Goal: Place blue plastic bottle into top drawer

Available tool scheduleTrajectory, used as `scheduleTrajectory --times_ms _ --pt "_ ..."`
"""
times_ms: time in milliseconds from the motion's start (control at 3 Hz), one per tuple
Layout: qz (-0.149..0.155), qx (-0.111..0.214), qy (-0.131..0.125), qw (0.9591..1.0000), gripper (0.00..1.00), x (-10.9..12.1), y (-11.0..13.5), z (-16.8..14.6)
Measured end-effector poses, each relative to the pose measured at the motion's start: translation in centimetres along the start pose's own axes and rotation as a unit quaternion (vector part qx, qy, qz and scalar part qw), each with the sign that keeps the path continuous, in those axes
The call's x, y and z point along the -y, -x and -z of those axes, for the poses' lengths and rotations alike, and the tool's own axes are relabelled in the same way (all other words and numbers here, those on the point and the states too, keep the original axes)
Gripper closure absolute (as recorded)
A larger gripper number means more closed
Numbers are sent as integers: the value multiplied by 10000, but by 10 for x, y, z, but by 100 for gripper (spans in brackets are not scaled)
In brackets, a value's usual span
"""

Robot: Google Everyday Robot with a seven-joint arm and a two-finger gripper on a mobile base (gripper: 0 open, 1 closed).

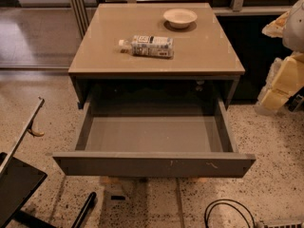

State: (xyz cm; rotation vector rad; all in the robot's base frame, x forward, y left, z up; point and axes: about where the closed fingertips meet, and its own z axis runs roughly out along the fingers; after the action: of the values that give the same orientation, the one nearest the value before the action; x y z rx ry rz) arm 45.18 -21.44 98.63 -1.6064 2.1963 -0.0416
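The blue plastic bottle [151,46] lies on its side on the tan tabletop [199,56], white cap pointing left, a little left of the middle. The top drawer [153,164] is pulled fully open below the tabletop, and its grey inside is bare. My gripper [278,87] is the pale white-and-yellow part of the arm at the right edge, beside the table's right side. It is well above the drawer, well away from the bottle, and holds nothing that I can see.
A round white bowl [180,17] stands at the back of the tabletop, right of the bottle. A black cable [228,213] loops on the speckled floor at the front right. Dark bars and a metal edge [23,141] stand at the lower left.
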Motion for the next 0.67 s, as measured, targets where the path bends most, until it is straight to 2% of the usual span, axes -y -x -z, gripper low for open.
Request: scheduleTrajectory --times_ms 333,667 --pt "-483 952 -220 9940 0 30 30 -1" --pt "-768 1809 -426 9796 0 68 73 3"
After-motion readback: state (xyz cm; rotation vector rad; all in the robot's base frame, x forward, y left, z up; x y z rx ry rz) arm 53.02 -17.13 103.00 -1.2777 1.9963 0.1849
